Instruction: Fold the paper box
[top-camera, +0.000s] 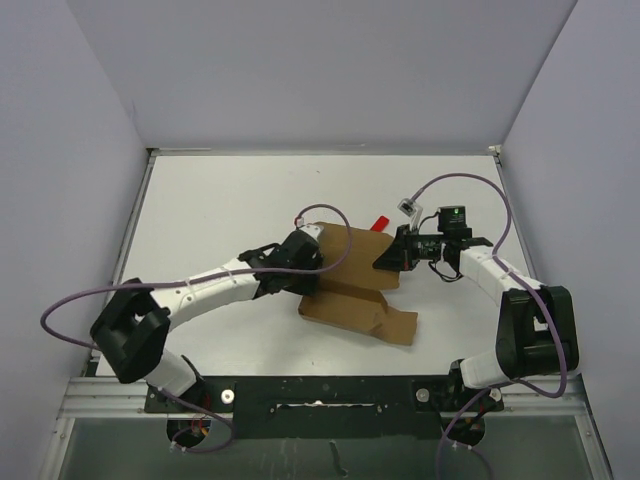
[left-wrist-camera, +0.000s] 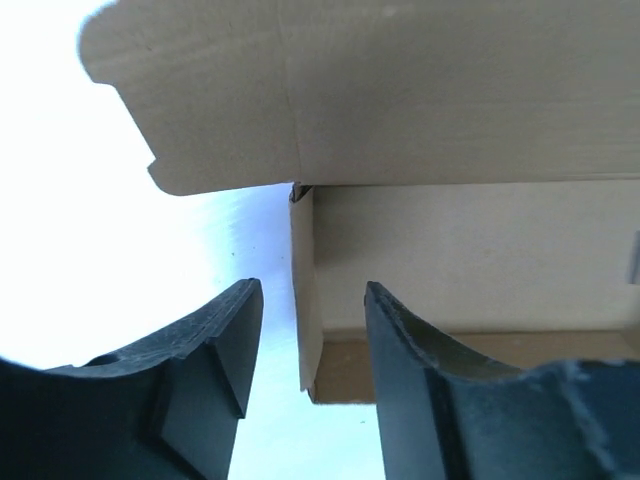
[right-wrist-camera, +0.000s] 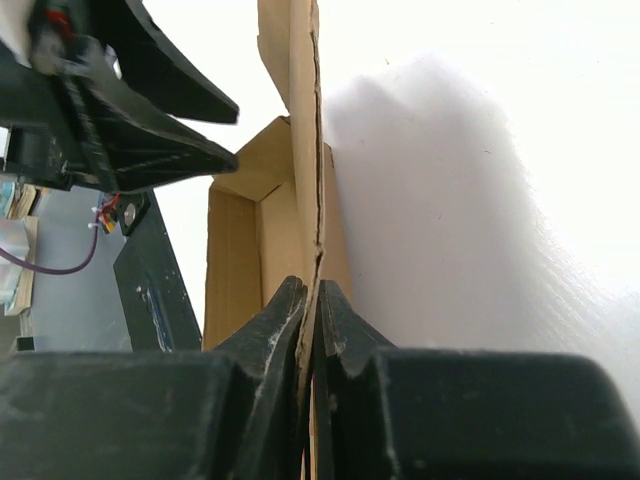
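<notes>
Stretches the left arm (top-camera: 210, 288) forward and inward, left hand (left-wrist-camera: 310, 300) with jaws apart. Bends the right arm (top-camera: 490, 270) inward, right hand (right-wrist-camera: 312, 295) pinched tight on the paper box (right-wrist-camera: 290, 100).

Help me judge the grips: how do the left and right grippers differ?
The left gripper is open, fingers straddling a paper box wall; the right gripper is shut on a panel. Left sits at the box's left side, right at its right. Both have black fingers.

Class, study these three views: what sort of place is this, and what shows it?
Probably a robotics lab test cell: a white-and-black left arm and right arm mounted on a metal rail, working a brown cardboard box on a white table enclosed by pale walls.
</notes>
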